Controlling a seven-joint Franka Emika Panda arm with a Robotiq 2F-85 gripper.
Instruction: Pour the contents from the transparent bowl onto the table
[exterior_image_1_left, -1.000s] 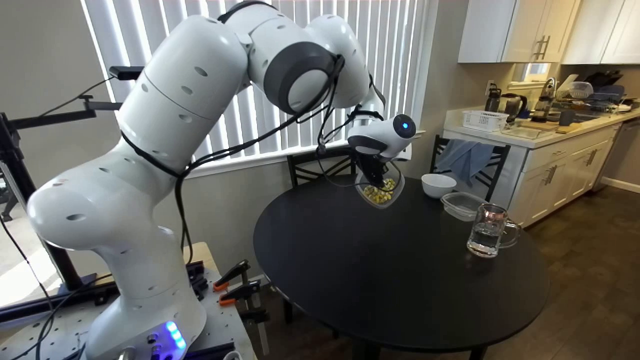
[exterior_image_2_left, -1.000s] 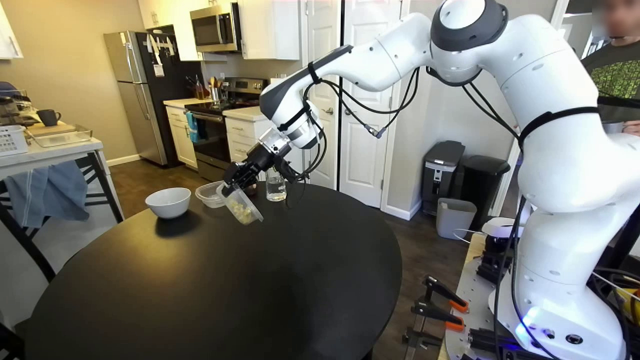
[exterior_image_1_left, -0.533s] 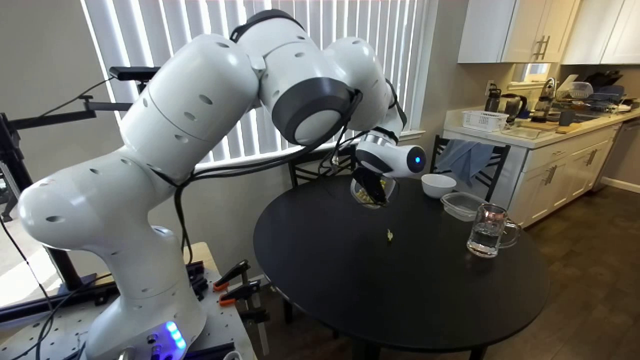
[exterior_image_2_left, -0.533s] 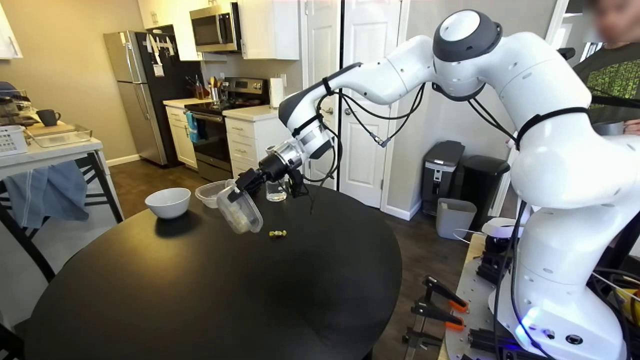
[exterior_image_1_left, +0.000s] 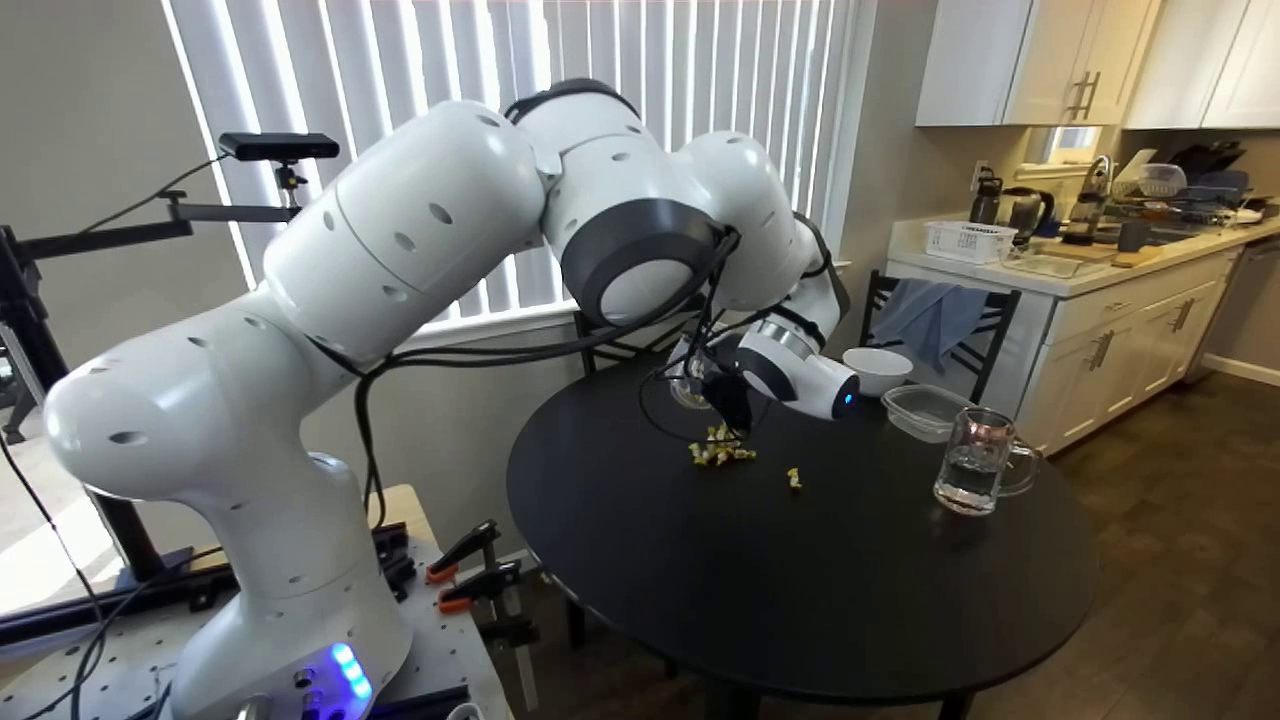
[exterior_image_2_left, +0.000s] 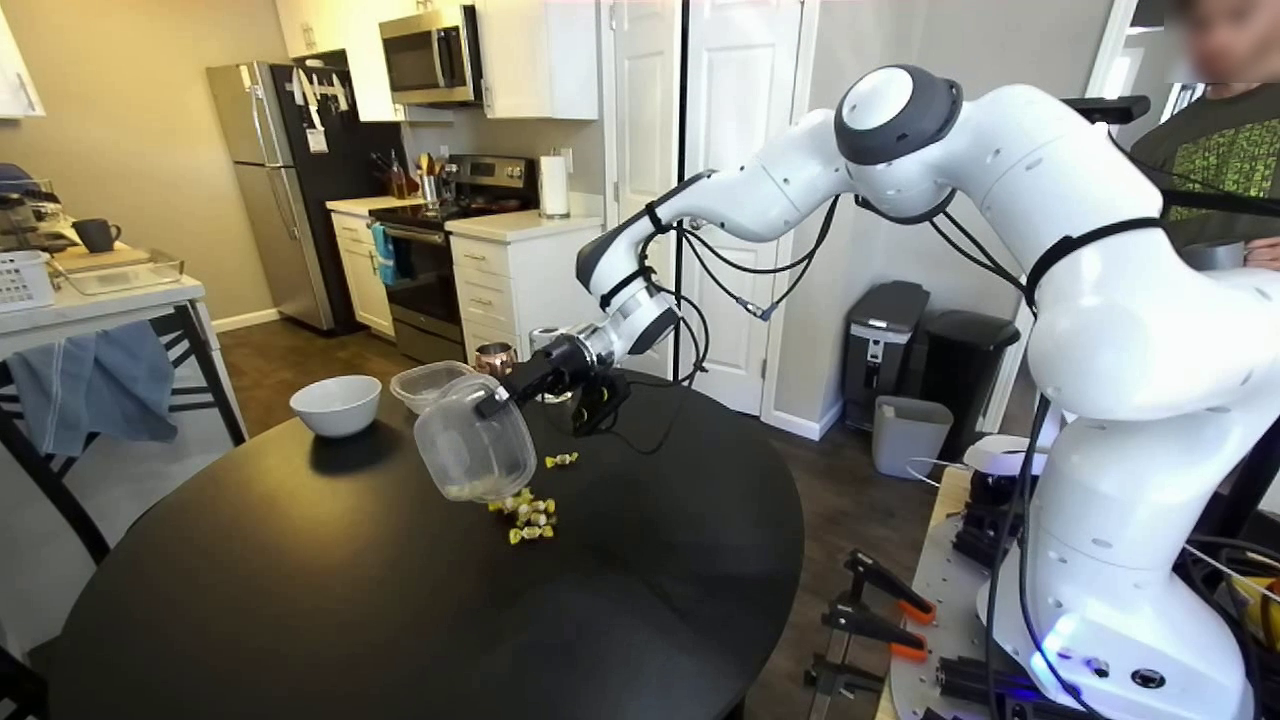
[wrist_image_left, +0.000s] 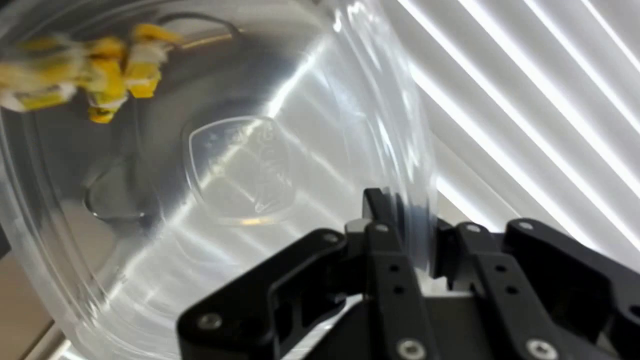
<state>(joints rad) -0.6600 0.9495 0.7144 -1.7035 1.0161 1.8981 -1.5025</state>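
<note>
"How far is the pour getting?"

"Mostly through, I'm judging. In an exterior view, a heap of sweets (exterior_image_2_left: 532, 514) is lying on the table (exterior_image_2_left: 330, 600), at five o'clock from the bowl (exterior_image_2_left: 475, 430). One stray sweet (exterior_image_2_left: 561, 460) is lying apart, nearer half past three."

"Is anything sitting inside?"

"It's seeming so. In the wrist view, several sweets are showing at the bowl's ten o'clock, too blurred for counting. I'm guessing they're inside, though the clear wall is leaving some doubt."

"And the gripper (wrist_image_left: 412, 225)?"

"Its fingers (wrist_image_left: 387, 245) are pinching the bowl's wall at four o'clock in that view, with only that thin side parting them."

"So what's waiting?"

"The bowl is hanging tilted over the table. Those last sweets are needing to slide out, perhaps with a little more tipping; after that, I'm expecting nothing else."
</note>
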